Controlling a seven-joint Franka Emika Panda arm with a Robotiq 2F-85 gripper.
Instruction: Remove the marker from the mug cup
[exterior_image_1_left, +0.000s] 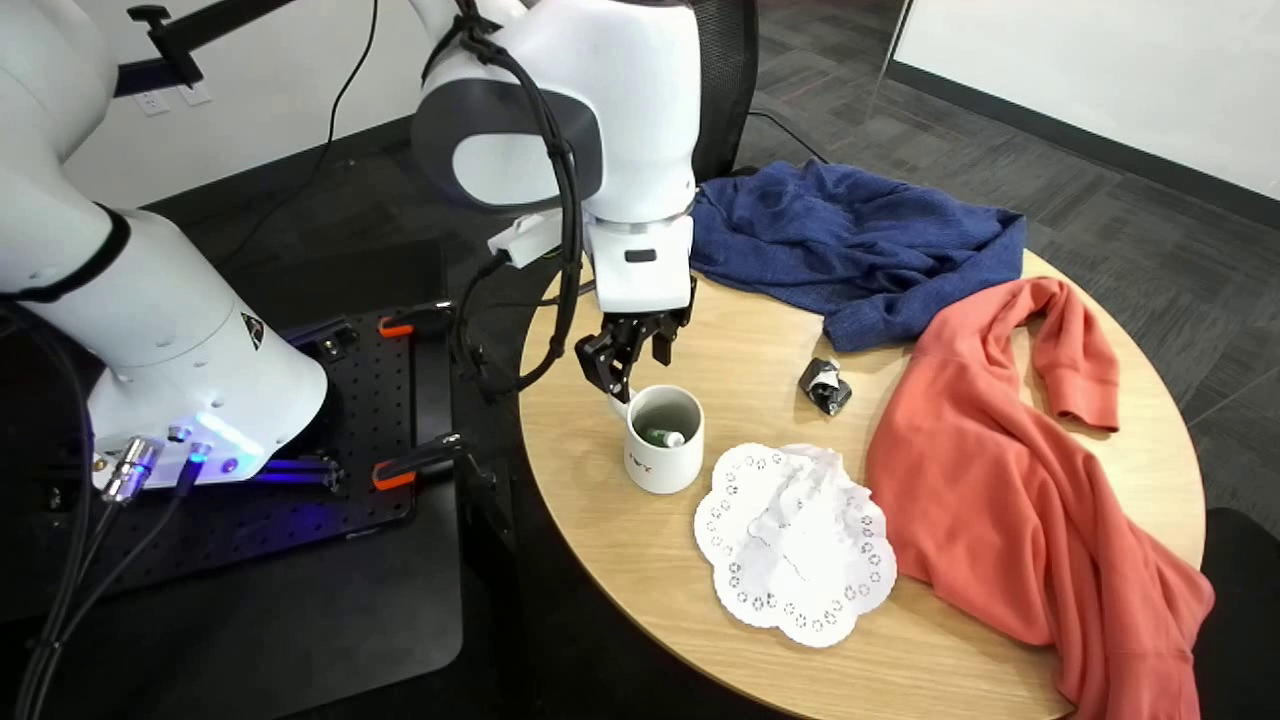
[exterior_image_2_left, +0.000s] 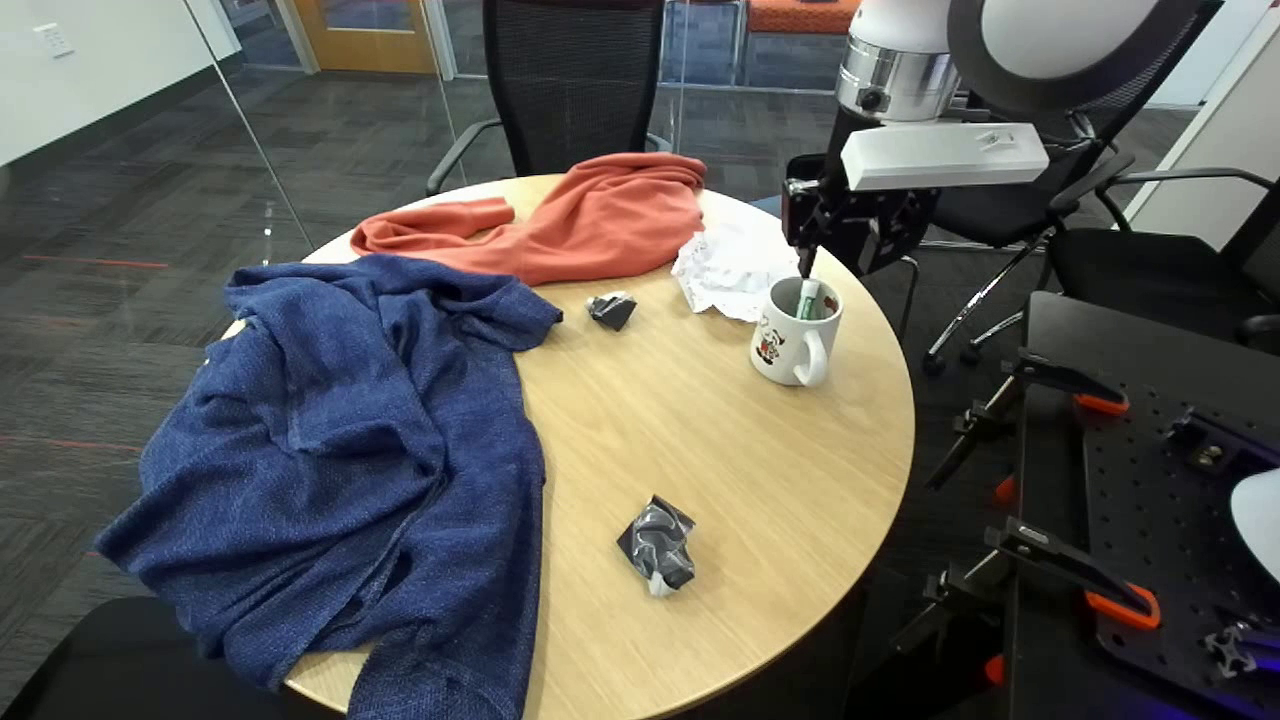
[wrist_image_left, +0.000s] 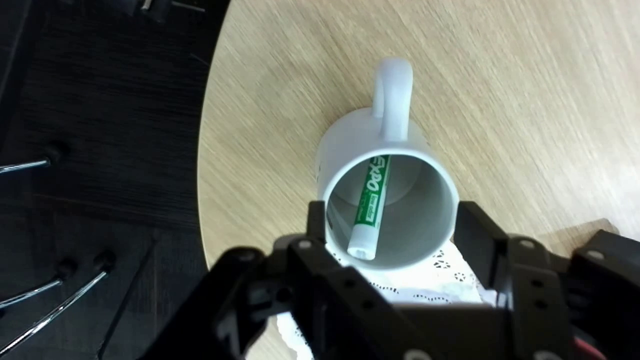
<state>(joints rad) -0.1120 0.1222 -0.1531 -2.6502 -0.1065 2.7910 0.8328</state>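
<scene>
The white mug cup stands upright on the round wooden table, near its edge. It also shows in an exterior view and the wrist view, where its handle points to the top. A green-and-white marker leans inside the mug, its white end near the rim; it also shows in both exterior views. My gripper is open and empty above the mug, its fingers appearing on either side of the rim. The gripper also shows in both exterior views, pointing down over the mug.
A white lacy doily lies crumpled beside the mug. Black crumpled wrappers lie on the table. A blue garment and an orange garment cover much of it. A black clamp bench stands by the robot base.
</scene>
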